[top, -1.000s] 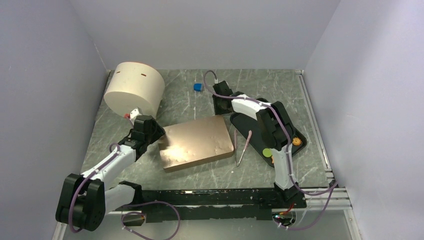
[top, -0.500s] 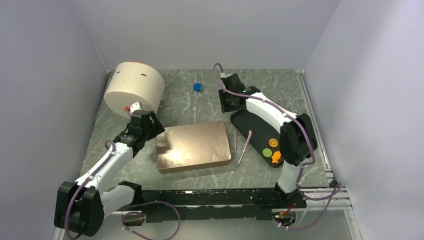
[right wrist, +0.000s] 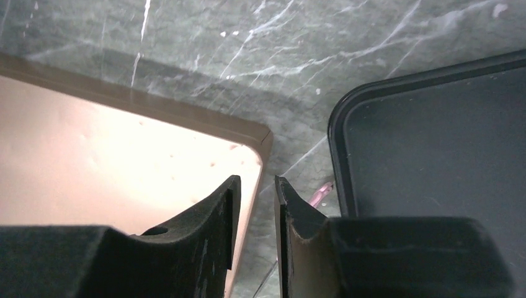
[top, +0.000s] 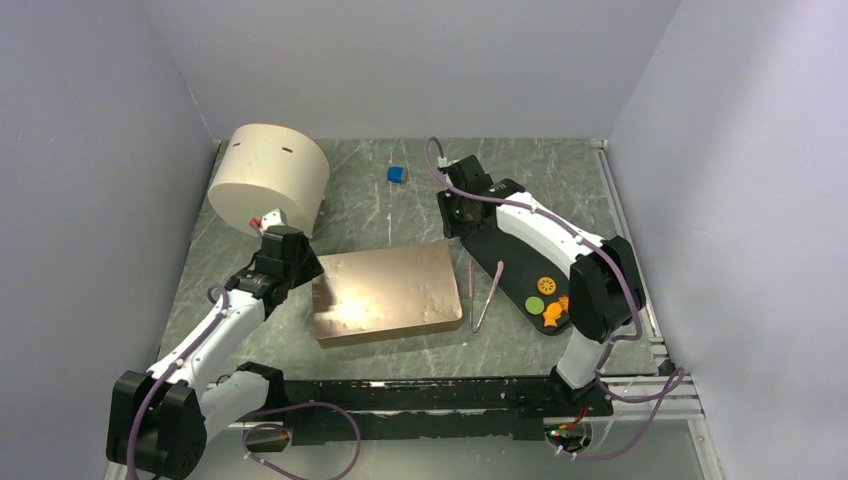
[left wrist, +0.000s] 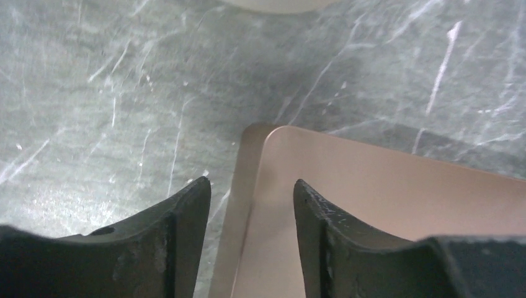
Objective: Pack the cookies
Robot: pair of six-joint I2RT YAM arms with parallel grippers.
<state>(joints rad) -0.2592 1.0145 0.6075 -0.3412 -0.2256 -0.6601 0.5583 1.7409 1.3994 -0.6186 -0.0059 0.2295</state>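
Four cookies lie at the near end of the black tray [top: 508, 252]: an orange round [top: 546, 285], a green round [top: 535, 305], an orange fish [top: 556, 312] and another orange one. A rose-gold rectangular box [top: 385, 292] lies flat mid-table. My left gripper [top: 303, 262] [left wrist: 251, 182] hangs open over the box's [left wrist: 384, 205] left edge, one finger on each side of the rim. The right gripper [top: 452, 218] [right wrist: 257, 178] sits by the box's [right wrist: 124, 167] far right corner, beside the tray [right wrist: 434, 149]. Its jaws stand a narrow gap apart with nothing between them.
A large round cream box [top: 268, 175] stands at the far left, just behind my left gripper. Pink tweezers [top: 485, 295] [right wrist: 320, 192] lie between the rose-gold box and the tray. A small blue cube [top: 396, 174] rests near the back wall.
The rose-gold box has turned from tilted to nearly square with the table edge. My right arm has lifted higher over the table. The left gripper has shifted slightly along the box's left edge.
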